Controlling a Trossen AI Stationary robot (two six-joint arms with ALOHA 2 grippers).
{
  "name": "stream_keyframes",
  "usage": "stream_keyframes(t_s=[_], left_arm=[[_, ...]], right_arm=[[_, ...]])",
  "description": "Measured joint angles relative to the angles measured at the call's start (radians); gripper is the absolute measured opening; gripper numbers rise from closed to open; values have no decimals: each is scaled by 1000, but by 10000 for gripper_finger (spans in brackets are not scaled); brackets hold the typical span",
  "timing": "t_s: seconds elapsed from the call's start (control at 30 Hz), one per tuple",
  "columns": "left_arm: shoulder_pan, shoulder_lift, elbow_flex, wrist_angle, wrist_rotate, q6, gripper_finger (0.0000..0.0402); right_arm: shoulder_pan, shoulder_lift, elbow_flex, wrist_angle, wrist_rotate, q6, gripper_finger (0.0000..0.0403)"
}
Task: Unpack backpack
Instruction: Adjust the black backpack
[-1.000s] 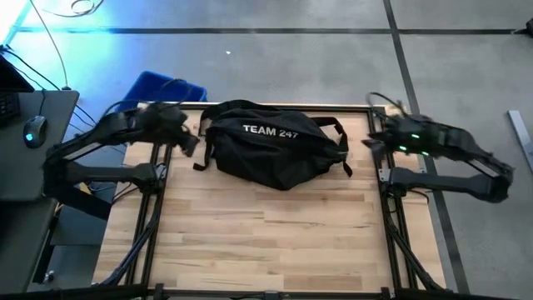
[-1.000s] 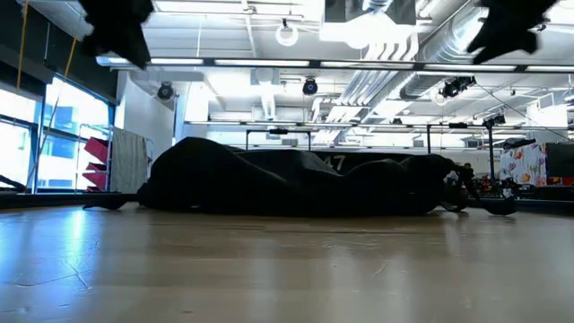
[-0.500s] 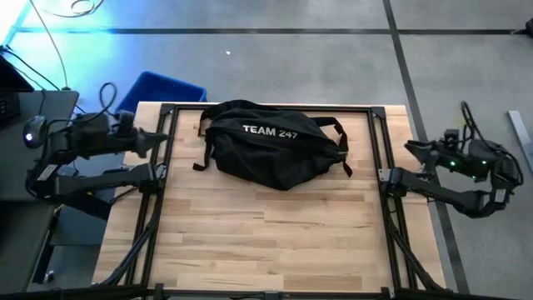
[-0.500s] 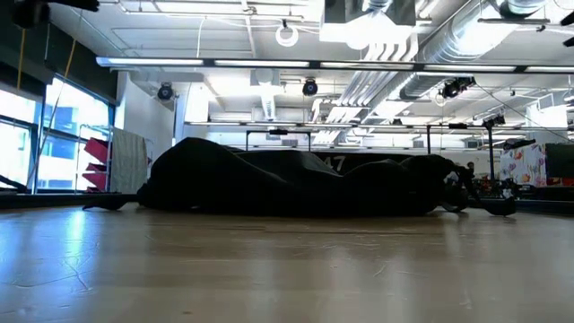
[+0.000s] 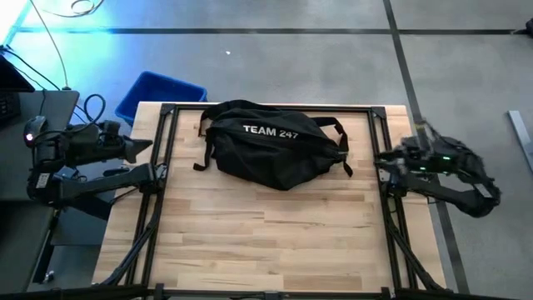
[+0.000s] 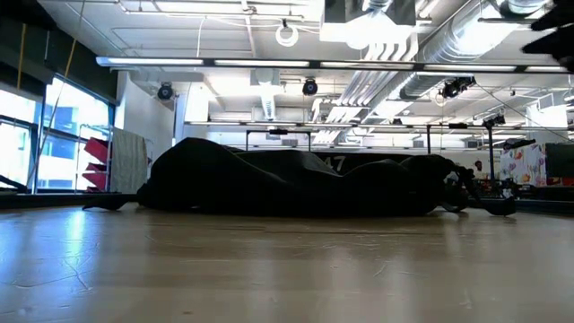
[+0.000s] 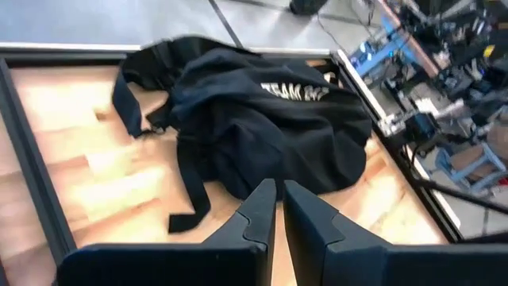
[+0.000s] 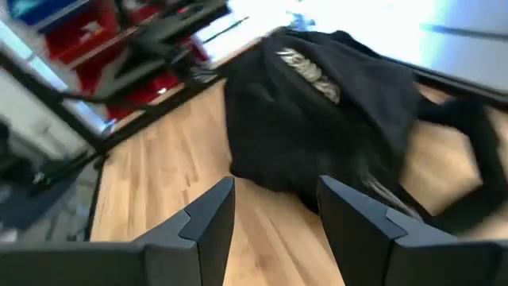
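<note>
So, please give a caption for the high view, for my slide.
Black TEAM 247 backpack lies untouched on the wooden table, both arms at the table's sides.

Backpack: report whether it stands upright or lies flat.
Lying flat. The backpack sprawls low on the table, "TEAM 247" side facing up, straps spread.

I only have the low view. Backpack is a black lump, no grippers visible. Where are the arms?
Observer: Both off the table; left gripper sits past the left edge, empty and shut.
Operator: And the right?
Observer: Right gripper is at the right edge, open, holding nothing.
Operator: Backpack position?
Observer: The backpack lies toward the far side of the table, "TEAM 247" lettering up, straps trailing off both ends.
</note>
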Motion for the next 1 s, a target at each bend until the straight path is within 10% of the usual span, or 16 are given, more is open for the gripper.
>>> stream_keyframes(t_s=[0.3,0.57,1.0], left_arm=[[0,-15,0,11,23,43,7],[0,-14,-2,15,59,113,7],[0,-14,-2,77,258,133,7]], right_arm=[[-1,440,-57,119,154,102,181],[-26,872,121,98,319,-137,227],[-137,1323,178,24,183,-502,271]])
